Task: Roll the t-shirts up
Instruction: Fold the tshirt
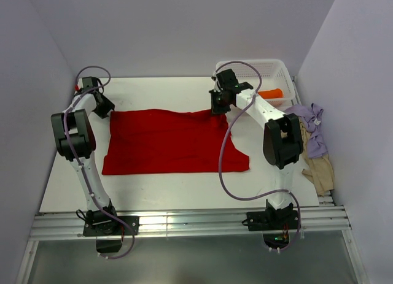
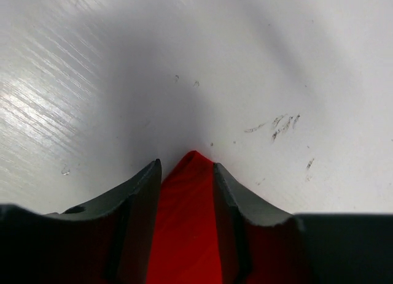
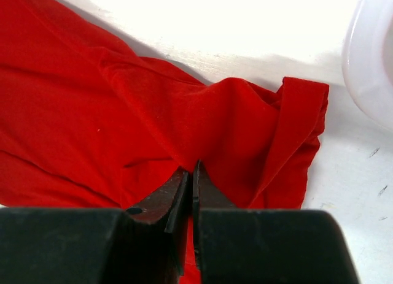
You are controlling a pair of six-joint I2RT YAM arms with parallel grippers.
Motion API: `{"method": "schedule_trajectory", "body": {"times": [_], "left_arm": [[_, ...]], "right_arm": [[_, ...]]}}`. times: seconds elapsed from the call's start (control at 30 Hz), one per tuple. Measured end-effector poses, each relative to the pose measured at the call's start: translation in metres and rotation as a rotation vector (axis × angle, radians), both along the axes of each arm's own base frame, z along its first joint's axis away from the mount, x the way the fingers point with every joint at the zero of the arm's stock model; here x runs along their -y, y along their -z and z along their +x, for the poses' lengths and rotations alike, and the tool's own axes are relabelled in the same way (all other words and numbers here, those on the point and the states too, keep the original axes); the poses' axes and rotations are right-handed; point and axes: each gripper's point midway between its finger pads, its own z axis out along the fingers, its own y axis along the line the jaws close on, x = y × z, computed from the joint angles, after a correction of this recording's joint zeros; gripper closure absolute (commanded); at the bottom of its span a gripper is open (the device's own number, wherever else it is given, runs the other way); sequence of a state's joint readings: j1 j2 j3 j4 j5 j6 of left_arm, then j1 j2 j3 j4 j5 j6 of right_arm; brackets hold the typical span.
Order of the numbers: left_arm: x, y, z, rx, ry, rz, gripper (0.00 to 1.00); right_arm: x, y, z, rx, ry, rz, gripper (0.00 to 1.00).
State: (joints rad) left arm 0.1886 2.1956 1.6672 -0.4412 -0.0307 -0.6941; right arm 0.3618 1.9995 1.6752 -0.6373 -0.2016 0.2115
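Observation:
The red t-shirt [image 1: 166, 143] lies spread flat on the white table. My left gripper [image 1: 105, 109] is at its far left corner. In the left wrist view the gripper [image 2: 187, 164] is closing on a peak of the red cloth [image 2: 187, 222], which fills the gap between the fingers. My right gripper [image 1: 218, 106] is at the far right corner. In the right wrist view it [image 3: 191, 167] is shut on a raised fold of the shirt [image 3: 123, 100]. The orange shirt [image 1: 270, 94] lies rolled in the basket. The lilac shirt [image 1: 313, 134] and the beige shirt [image 1: 319, 170] lie crumpled at the table's right edge.
The white mesh basket [image 1: 270, 64] stands at the back right corner, just behind my right gripper, and its rim shows in the right wrist view [image 3: 374, 57]. Walls close in the table on the left, back and right. A metal rail [image 1: 184, 222] runs along the near edge.

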Motion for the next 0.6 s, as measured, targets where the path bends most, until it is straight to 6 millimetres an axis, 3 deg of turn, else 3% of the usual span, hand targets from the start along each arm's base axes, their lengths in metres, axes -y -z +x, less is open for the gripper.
{"method": "schedule_trajectory", "body": {"times": [0.4, 0.47, 0.57, 0.6], "left_arm": [[0.0072, 0.0032, 0.003, -0.051, 0.018, 0.123, 0.59], [0.0066, 0.0031, 0.0046, -0.059, 0.018, 0.136, 0.65], [0.0048, 0.0048, 0.007, -0.075, 0.017, 0.159, 0.84], [0.0036, 0.0053, 0.0073, -0.08, 0.016, 0.167, 0.99]], "right_arm": [[-0.0009, -0.0038, -0.0001, 0.007, -0.003, 0.007, 0.93], [-0.0011, -0.0039, -0.0001, 0.007, -0.004, 0.008, 0.93], [-0.0013, -0.0037, -0.0003, 0.006, -0.004, 0.009, 0.93], [-0.0013, -0.0031, -0.0005, 0.006, -0.005, 0.01, 0.93]]}}
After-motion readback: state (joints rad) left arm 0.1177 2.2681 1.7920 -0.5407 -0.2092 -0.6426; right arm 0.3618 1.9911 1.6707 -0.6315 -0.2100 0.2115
